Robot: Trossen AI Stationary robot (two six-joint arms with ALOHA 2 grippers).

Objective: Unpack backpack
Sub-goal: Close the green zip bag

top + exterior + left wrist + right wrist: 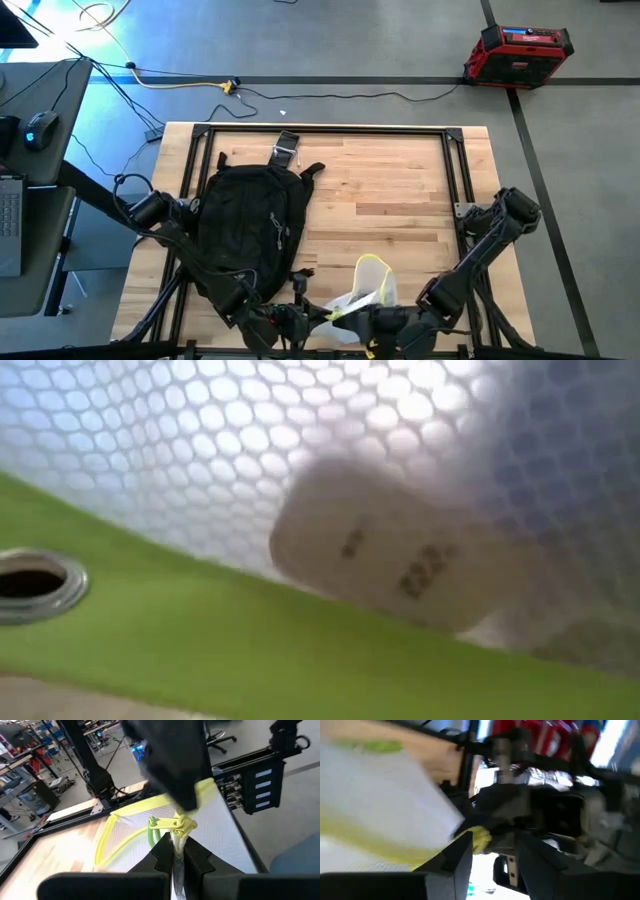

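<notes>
The black backpack lies flat on the left half of the wooden table, with a grey-white strap end at its far side. A translucent mesh pouch with neon-yellow trim is at the table's near edge and fills the low view, where a white object shows inside it. My left gripper is shut on the pouch. My right gripper is open, right of the left one, with its fingers at the pouch's yellow trim. My left gripper pinches the pouch's translucent material between its two fingers, just below a bunched knot of yellow trim. The fingers come nearly level from the table's left. The pouch spreads away beyond them. I cannot tell whether my right gripper touches the yellow trim.
A black metal frame runs around the table top. Bare wood lies right of the backpack. A red case stands on the floor at the far right, with cables beyond the table. A desk with a mouse is at the left.
</notes>
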